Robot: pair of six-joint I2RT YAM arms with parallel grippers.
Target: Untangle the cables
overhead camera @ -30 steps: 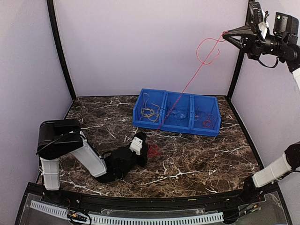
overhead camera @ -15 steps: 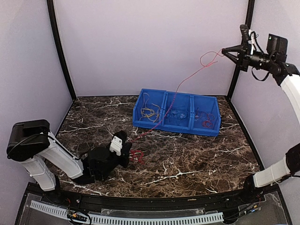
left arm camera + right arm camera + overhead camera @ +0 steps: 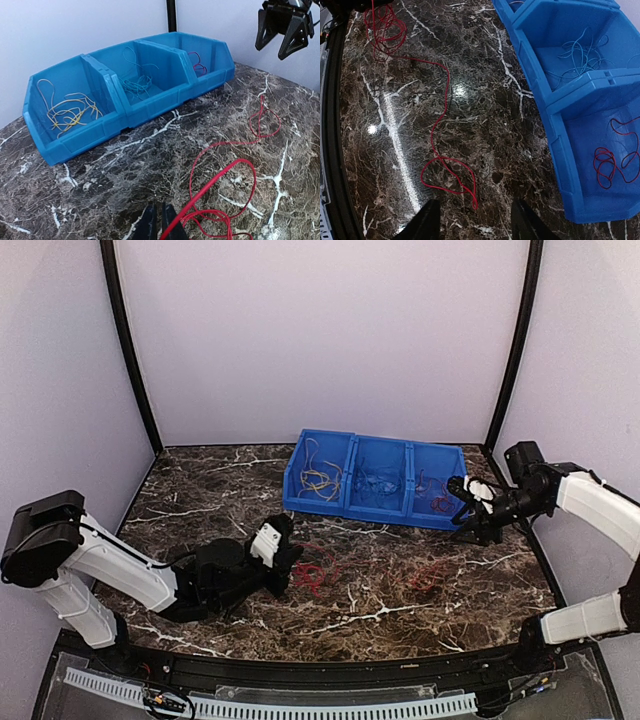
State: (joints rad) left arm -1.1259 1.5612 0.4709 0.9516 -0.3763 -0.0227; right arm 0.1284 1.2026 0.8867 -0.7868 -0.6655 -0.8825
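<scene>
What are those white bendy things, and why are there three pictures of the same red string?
They are two robot arms, the left arm and the right arm, each ending in a gripper, a two-fingered pincher. One picture comes from a camera above that sees both arms and the table. The other two come from small cameras on the wrists, looking past the fingers. On the table sits a blue bin with three compartments holding yellow wires, blue wires and red wires. A red cable lies looped on the table. The left gripper is pinched shut on it. The right gripper is open and holds nothing.
</scene>
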